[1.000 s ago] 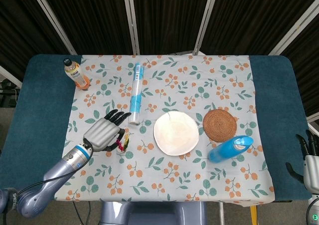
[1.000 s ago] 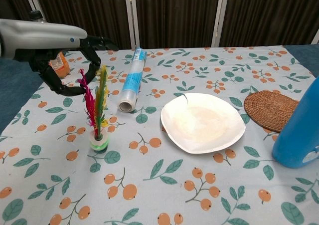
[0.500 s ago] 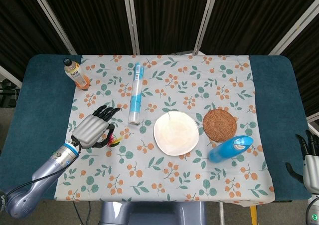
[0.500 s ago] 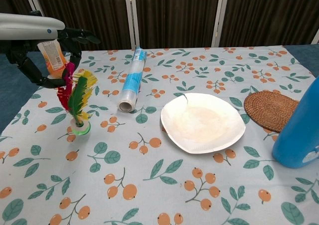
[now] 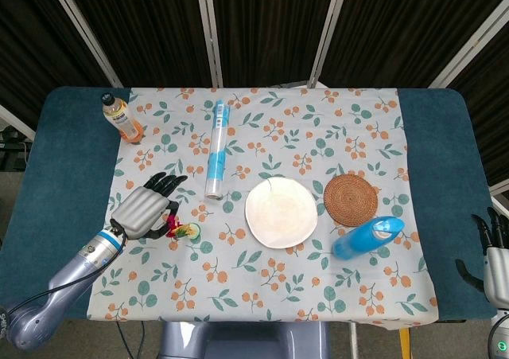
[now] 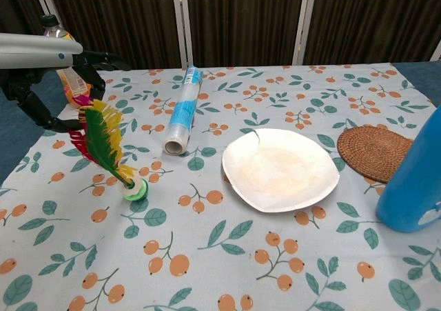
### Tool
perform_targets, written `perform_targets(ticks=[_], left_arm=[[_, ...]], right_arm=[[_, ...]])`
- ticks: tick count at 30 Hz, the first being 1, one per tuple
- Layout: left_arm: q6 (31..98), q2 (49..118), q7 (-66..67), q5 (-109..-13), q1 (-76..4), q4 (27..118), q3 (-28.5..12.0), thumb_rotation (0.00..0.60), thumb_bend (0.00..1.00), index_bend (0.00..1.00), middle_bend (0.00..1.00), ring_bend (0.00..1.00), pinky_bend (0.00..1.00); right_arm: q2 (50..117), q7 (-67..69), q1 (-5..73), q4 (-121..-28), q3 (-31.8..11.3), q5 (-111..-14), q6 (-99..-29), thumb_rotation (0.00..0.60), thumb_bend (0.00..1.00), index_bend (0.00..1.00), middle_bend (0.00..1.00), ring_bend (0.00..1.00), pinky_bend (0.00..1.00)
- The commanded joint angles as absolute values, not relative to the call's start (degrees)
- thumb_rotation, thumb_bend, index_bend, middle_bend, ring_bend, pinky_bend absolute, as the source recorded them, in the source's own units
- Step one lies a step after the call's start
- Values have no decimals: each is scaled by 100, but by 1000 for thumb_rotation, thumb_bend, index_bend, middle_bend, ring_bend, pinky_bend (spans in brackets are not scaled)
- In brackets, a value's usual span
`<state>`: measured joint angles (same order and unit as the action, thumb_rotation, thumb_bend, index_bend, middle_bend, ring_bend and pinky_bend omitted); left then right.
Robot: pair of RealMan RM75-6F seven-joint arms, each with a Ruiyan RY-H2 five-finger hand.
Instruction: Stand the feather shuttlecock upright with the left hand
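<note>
Left hand (image 5: pixel 145 209), at lower left of the head view, has its fingers spread and seems to hold nothing. Just to its right, the feather shuttlecock (image 6: pixel 109 145) leans with its plumes toward the hand, its green base (image 6: pixel 136 187) on the cloth. It is probably very light and easily toppled; a grip low on the stiffer base looks safest.

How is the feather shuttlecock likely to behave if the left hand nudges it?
The feather shuttlecock probably tips easily: it leans on a small green base. Its splayed feathers look soft and likely bend. The left hand sits beside it.
</note>
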<state>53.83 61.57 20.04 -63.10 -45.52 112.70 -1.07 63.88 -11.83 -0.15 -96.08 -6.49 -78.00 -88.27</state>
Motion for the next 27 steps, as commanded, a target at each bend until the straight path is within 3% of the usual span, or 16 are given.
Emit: perform_targets(ticks=[1,12,15,18,20,27], left_arm=[[5374,6164,1983,-6331,-4517,11228,-84,600,659,664,0,0,0],[5415,6116,1710,-6527,-4312,11038,-81,600,655,640,0,0,0],[5443,6085,1623,-6607,-4256,10990,-99,600,567,517,0,0,0],[5495,6044,1578,-6627,-4193,10967,-125,600,426,311,0,0,0],[5540,6005,1561,-6630,-4156,10977,-144,600,377,227,0,0,0],[6065,5817,1546,-6979,-3840,11061,-159,600,332,126,0,0,0]], right_arm=[[6391,-1188,-14,-9605,-647,-7806,-8830,600,167,138,0,0,0],[6394,-1193,-12,-9609,-649,-7794,-8823,600,167,137,0,0,0],[6393,-1196,-12,-9612,-650,-7787,-8822,600,167,137,0,0,0],[6392,-1202,-13,-9614,-648,-7789,-8825,600,167,137,0,0,0],[6392,-1203,-14,-9614,-649,-7789,-8827,600,167,137,0,0,0],[6386,-1193,-11,-9614,-645,-7791,-8816,600,167,137,0,0,0]])
